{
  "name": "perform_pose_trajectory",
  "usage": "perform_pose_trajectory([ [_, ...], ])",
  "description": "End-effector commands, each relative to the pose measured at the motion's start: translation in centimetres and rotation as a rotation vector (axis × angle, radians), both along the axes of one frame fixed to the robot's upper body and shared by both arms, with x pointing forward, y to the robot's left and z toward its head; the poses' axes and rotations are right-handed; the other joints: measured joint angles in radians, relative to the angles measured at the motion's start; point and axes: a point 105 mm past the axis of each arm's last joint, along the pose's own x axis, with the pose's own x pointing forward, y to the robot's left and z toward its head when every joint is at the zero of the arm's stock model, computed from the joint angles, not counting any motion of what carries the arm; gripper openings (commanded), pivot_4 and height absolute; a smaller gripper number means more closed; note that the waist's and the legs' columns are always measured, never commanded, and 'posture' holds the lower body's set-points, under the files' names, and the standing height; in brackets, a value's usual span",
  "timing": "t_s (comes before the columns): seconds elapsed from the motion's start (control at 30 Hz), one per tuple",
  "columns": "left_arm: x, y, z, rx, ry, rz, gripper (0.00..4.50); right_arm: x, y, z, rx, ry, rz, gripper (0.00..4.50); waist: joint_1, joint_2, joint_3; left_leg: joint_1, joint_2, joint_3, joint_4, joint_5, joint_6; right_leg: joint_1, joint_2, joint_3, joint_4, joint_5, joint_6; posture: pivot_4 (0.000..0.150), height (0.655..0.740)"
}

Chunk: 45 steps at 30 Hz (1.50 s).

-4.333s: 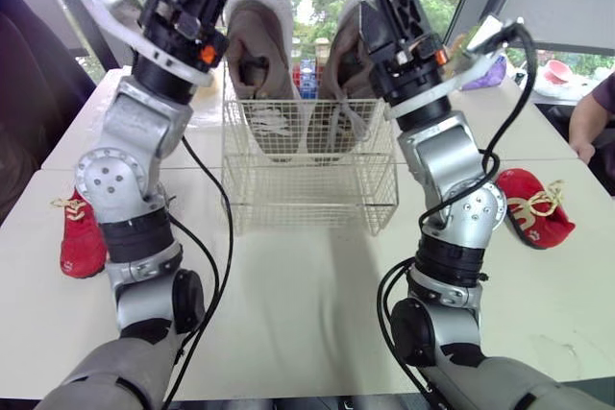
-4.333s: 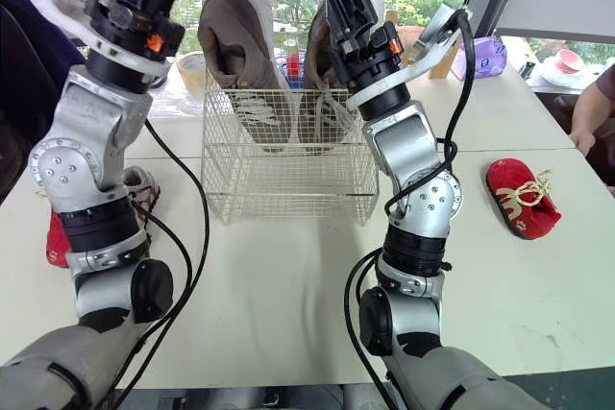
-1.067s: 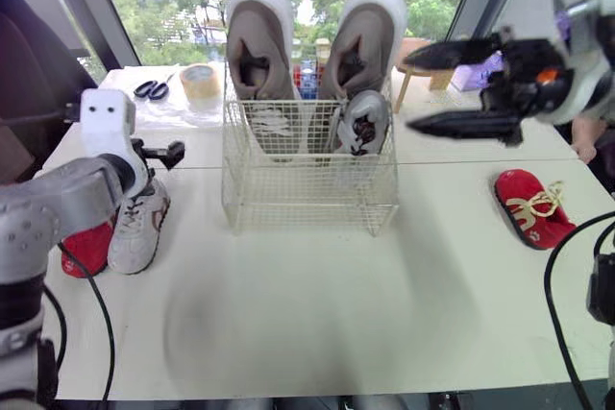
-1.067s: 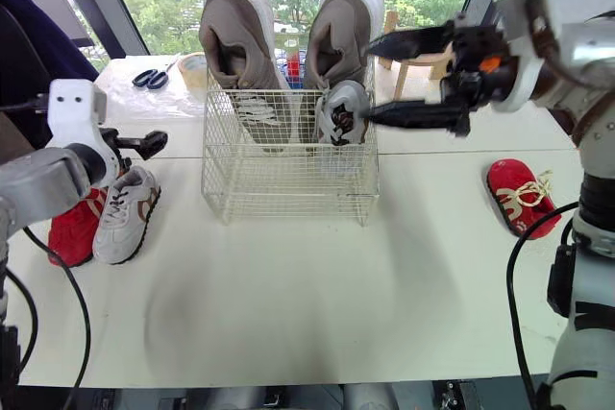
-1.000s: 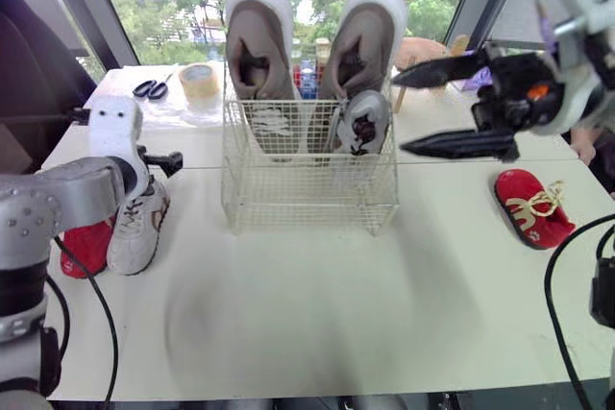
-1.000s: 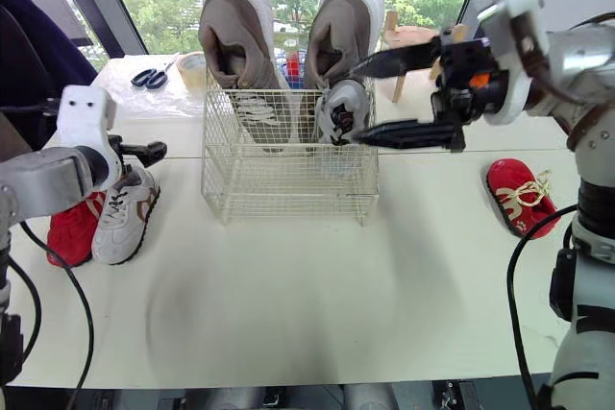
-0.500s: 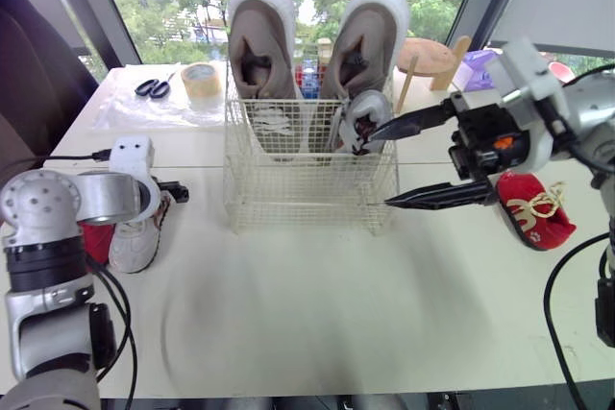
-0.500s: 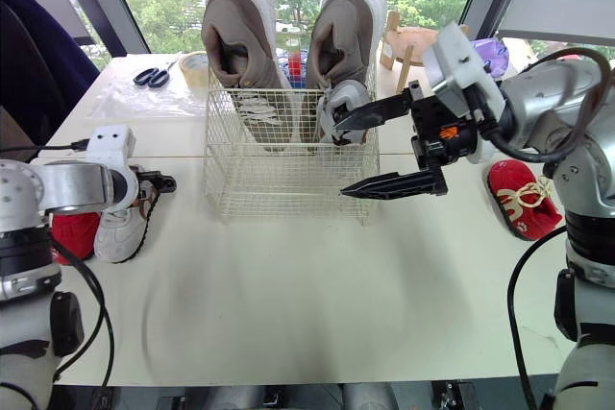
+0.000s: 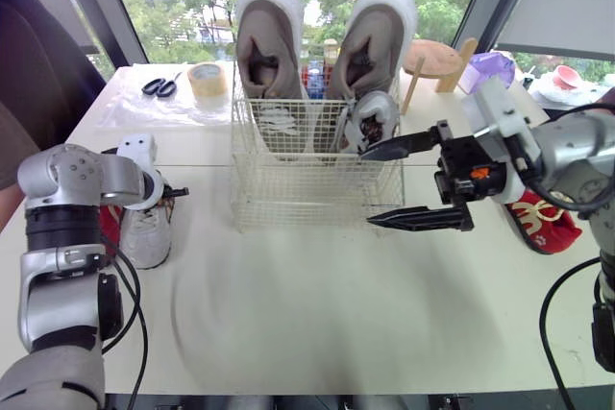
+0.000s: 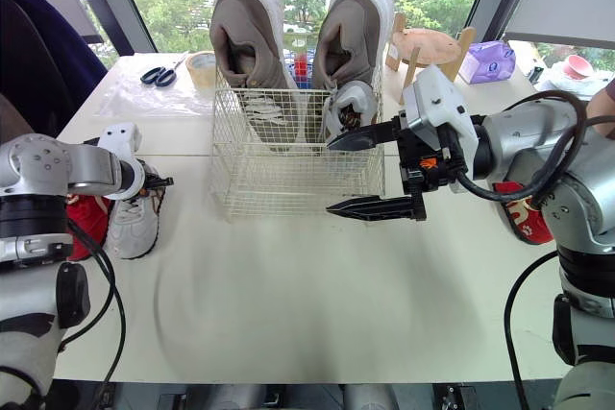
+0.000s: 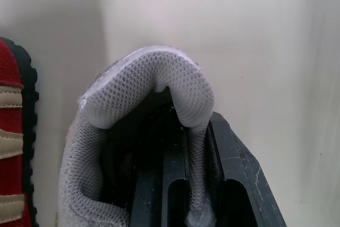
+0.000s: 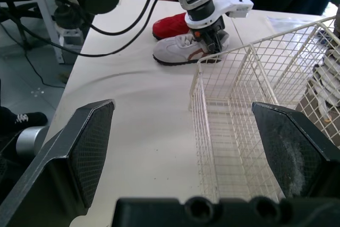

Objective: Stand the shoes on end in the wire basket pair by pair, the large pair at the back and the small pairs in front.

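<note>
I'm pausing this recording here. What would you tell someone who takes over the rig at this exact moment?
Left gripper: shut on the heel of the loose sneaker, which lies on the table left of the basket.
Right gripper: open, empty, in front of the basket's right end.
Done: large pair on end at the back; one small sneaker on end in front, on the right.
To do: stand the loose sneaker beside its mate, then the red pair. The left red shoe lies beside the loose sneaker; the right red shoe lies on the table's right side.
</note>
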Motion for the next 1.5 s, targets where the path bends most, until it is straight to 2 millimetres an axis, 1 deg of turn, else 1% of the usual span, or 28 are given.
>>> perform_pose_trajectory([
  [0.03,0.1,0.7,1.6,0.006,-0.073,0.036,0.05,-0.2,-0.2,0.9,0.016,-0.037,-0.01,4.5,0.0,0.0,0.0,0.0,0.0,0.0,0.0,0.0,0.0,0.0,0.0,0.0,0.0,0.0,0.0,0.15,0.74],
  [0.07,0.1,0.5,2.6,-0.003,-0.126,0.045,0.05,0.0,-0.2,0.8,0.015,-0.036,-0.014,4.5,0.0,0.0,0.0,0.0,0.0,0.0,0.0,-0.001,0.001,0.0,0.0,0.0,0.0,0.0,0.0,0.15,0.74],
  [0.13,0.1,0.3,3.5,-0.01,-0.178,0.061,0.05,0.1,-0.3,0.8,0.014,-0.034,-0.018,4.5,0.001,-0.001,0.001,-0.001,0.001,-0.001,0.0,-0.001,0.002,0.0,0.0,0.0,0.0,0.0,0.0,0.15,0.74],
  [0.2,-0.6,-0.4,5.6,0.036,-0.276,0.054,0.05,0.4,-0.4,0.8,0.012,-0.028,-0.021,4.5,0.002,-0.002,0.001,-0.002,0.001,-0.001,0.0,-0.001,0.002,-0.001,0.0,0.0,0.0,0.0,0.0,0.15,0.74],
  [0.23,-1.2,-0.8,7.0,0.073,-0.355,0.06,0.05,0.7,-0.5,0.8,0.013,-0.025,-0.023,4.5,0.001,-0.002,0.001,-0.002,0.001,-0.001,0.0,-0.001,0.002,-0.002,-0.001,0.0,0.0,0.0,0.0,0.15,0.74],
  [0.3,-2.5,-1.8,9.9,0.124,-0.529,0.07,0.05,1.3,-0.8,0.8,0.015,-0.005,-0.037,4.5,0.001,-0.003,0.001,-0.003,0.0,-0.001,0.0,0.0,0.0,-0.002,-0.001,0.0,-0.001,0.0,0.0,0.15,0.74],
  [0.33,-3.2,-2.4,11.1,0.12,-0.614,0.079,0.05,1.6,-0.9,0.7,0.008,0.001,-0.042,4.5,0.001,-0.003,0.001,-0.003,0.0,-0.001,0.0,0.0,0.0,-0.002,-0.001,0.0,-0.001,0.0,0.001,0.15,0.74],
  [0.37,-3.8,-2.8,11.9,0.112,-0.676,0.091,0.05,1.8,-1.0,0.7,0.004,0.006,-0.043,4.5,0.001,-0.003,0.001,-0.003,0.0,0.0,0.0,0.0,0.0,-0.002,-0.001,0.0,-0.001,0.0,0.001,0.15,0.74],
  [0.4,-4.5,-3.6,13.1,0.109,-0.751,0.082,0.05,2.1,-1.0,0.7,0.004,0.008,-0.042,4.5,0.002,-0.003,0.001,-0.003,0.0,0.0,0.0,0.0,0.0,-0.002,-0.001,0.0,-0.001,0.0,0.001,0.15,0.74],
  [0.47,-6.3,-5.7,16.6,0.172,-0.972,-0.006,0.05,2.7,-0.9,0.9,0.01,0.007,-0.036,4.5,0.001,-0.003,0.001,-0.003,0.0,0.0,0.0,0.0,0.0,-0.002,-0.001,0.0,-0.001,0.0,0.001,0.15,0.74],
  [0.5,-7.2,-6.9,17.7,0.19,-1.065,-0.054,0.05,3.0,-0.9,1.0,0.012,0.007,-0.033,4.5,0.0,-0.003,0.001,-0.003,0.0,0.0,0.0,0.0,0.0,-0.002,-0.001,0.0,-0.001,0.001,0.0,0.15,0.74],
  [0.53,-8.0,-7.6,18.3,0.21,-1.128,-0.083,0.05,3.3,-0.8,1.0,0.013,0.007,-0.031,4.5,-0.001,-0.003,0.001,-0.003,0.001,0.0,0.0,0.0,0.0,-0.002,0.0,0.0,-0.001,0.001,0.0,0.15,0.74],
  [0.57,-8.7,-7.8,18.9,0.214,-1.196,-0.076,0.05,3.6,-0.7,1.0,0.012,0.007,-0.028,4.5,-0.002,-0.003,0.001,-0.002,0.001,0.0,0.0,0.0,-0.001,-0.002,0.0,0.001,-0.001,0.001,0.0,0.15,0.74],
  [0.63,-9.4,-8.0,19.4,0.193,-1.269,-0.041,0.05,4.0,-0.7,0.9,0.01,0.009,-0.027,4.5,0.0,-0.003,0.001,-0.002,0.001,0.001,0.0,0.0,-0.001,-0.002,0.0,0.001,-0.001,0.001,0.0,0.15,0.74],
  [0.7,-9.6,-8.7,19.5,0.116,-1.32,-0.051,0.05,4.3,-0.8,0.8,0.005,0.016,-0.03,4.5,0.002,-0.003,0.001,-0.002,0.001,0.001,0.0,-0.001,0.001,-0.001,0.0,0.001,-0.001,0.001,0.0,0.15,0.74],
  [0.8,-9.2,-10.2,19.0,-0.043,-1.355,-0.119,0.05,4.7,-0.8,1.0,0.011,0.021,-0.038,4.5,0.004,-0.003,0.001,-0.002,0.001,0.0,0.001,-0.002,0.003,-0.001,0.0,0.001,-0.001,0.001,0.0,0.15,0.74],
  [0.9,-8.3,-12.1,18.3,-0.109,-1.366,-0.232,0.05,5.0,-0.7,1.1,0.019,0.023,-0.042,4.5,0.002,-0.003,0.001,-0.002,0.0,0.001,0.002,-0.002,0.004,0.0,0.0,0.001,-0.001,0.001,0.0,0.15,0.74],
  [0.97,-7.9,-13.2,18.3,-0.105,-1.385,-0.311,0.05,5.0,-0.7,1.1,0.014,0.024,-0.044,4.5,0.003,-0.003,0.001,-0.002,0.001,0.001,0.001,-0.002,0.004,0.0,0.001,0.001,-0.001,0.001,0.0,0.15,0.74],
  [1.07,-7.3,-14.2,18.5,-0.116,-1.423,-0.375,0.05,5.0,-0.7,1.2,0.013,0.02,-0.05,4.5,0.002,-0.003,0.001,-0.002,0.001,0.001,0.002,-0.002,0.004,0.0,0.001,0.0,-0.001,0.001,0.0,0.15,0.74],
  [1.17,-6.9,-16.2,18.8,-0.144,-1.469,-0.47,0.05,4.9,-1.0,1.3,0.017,0.019,-0.067,4.5,0.004,-0.003,0.001,-0.002,0.001,0.001,0.002,-0.002,0.005,0.0,0.002,0.0,-0.001,0.001,0.0,0.15,0.74],
  [1.27,-6.9,-18.2,18.7,-0.105,-1.516,-0.564,0.05,5.0,-1.3,1.3,0.015,0.019,-0.087,4.5,0.005,-0.003,0.001,-0.002,0.0,0.001,0.002,-0.003,0.005,0.0,0.002,0.0,-0.001,0.001,0.0,0.15,0.74],
  [1.37,-7.1,-18.9,18.9,-0.077,-1.575,-0.571,0.05,4.8,-1.6,1.4,0.017,0.017,-0.102,4.5,0.006,-0.003,0.001,-0.002,0.0,0.001,0.002,-0.003,0.006,0.0,0.002,0.0,-0.001,0.001,0.0,0.15,0.74],
  [1.5,-7.0,-19.5,18.8,-0.078,-1.604,-0.556,0.05,4.6,-2.1,1.3,0.018,0.022,-0.131,4.5,0.006,-0.003,0.001,-0.002,0.0,0.001,0.002,-0.003,0.006,0.0,0.002,0.0,-0.001,0.001,0.0,0.15,0.74],
])
